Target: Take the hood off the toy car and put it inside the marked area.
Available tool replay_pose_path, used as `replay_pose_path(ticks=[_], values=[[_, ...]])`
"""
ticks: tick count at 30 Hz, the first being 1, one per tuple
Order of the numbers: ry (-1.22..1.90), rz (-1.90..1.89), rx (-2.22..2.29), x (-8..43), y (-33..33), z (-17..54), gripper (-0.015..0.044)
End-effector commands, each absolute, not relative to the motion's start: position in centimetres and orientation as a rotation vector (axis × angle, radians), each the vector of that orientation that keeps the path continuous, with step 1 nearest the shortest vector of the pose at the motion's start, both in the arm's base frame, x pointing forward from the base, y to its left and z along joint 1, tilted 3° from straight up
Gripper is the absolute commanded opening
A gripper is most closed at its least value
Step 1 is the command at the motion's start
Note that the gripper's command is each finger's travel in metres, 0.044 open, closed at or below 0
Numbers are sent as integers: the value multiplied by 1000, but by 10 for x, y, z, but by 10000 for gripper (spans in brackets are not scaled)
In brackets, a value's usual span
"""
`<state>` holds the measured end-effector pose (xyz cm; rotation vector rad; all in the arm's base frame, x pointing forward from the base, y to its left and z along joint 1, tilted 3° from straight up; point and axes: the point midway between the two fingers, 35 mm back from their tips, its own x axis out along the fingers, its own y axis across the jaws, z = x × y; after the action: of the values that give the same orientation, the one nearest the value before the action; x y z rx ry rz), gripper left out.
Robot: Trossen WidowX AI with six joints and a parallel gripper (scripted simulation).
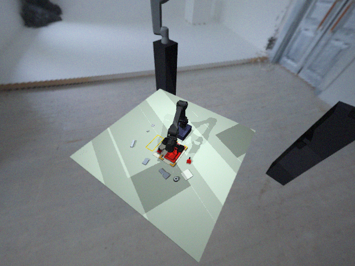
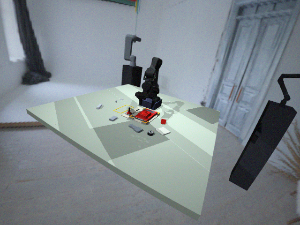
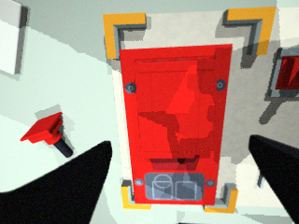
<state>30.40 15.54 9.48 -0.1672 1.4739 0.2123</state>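
Note:
The red toy car (image 1: 172, 155) (image 2: 146, 113) (image 3: 163, 112) sits between orange corner brackets on a pale board. In the wrist view its top shows a large red panel, and a grey inset (image 3: 175, 186) with outlined shapes near the bottom end. I cannot tell for certain which red part is the hood. My gripper (image 3: 177, 144) is open and empty above the car, with one finger to each side in the wrist view. The marked area (image 1: 151, 141) (image 2: 119, 107), a yellow outline on the table, shows nothing inside it.
A red piece with a black stem (image 1: 188, 160) (image 3: 44, 128) lies beside the board. Another red piece with a black stem (image 2: 129, 111) stands on the board. A white slab (image 2: 162, 131), a wheel (image 2: 150, 132) and several grey blocks lie around.

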Motion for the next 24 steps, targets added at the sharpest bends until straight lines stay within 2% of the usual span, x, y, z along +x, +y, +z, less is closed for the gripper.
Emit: replay_pose_path(ticks=[1,24], values=[[1476,182,-151,303,153,99,440],[1476,182,-151,306,154,82,440]])
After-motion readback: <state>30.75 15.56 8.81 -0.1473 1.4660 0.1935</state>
